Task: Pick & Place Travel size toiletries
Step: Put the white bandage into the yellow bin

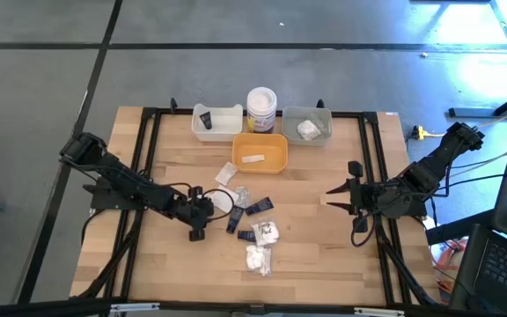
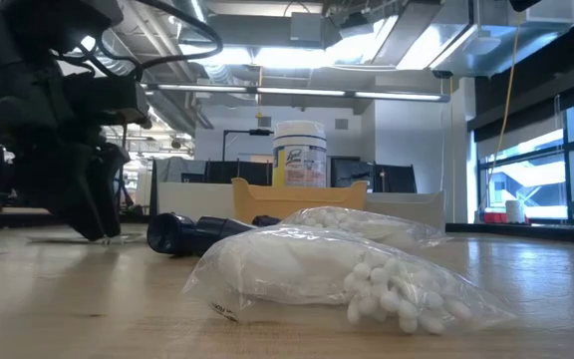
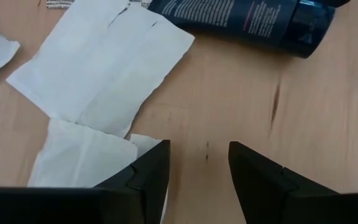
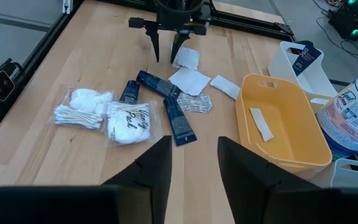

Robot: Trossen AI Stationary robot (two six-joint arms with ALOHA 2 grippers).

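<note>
Table [image 1: 324, 246] | left gripper [image 3: 199, 163] empty, parted beside sachets [image 3: 101, 68] | low view: visible

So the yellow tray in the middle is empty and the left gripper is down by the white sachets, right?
Not quite. The yellow tray is not empty: a flat white sachet lies in it, as the right wrist view shows. The left gripper is indeed down by the white sachets, open.

dark jointed arms, black looping cables
</note>
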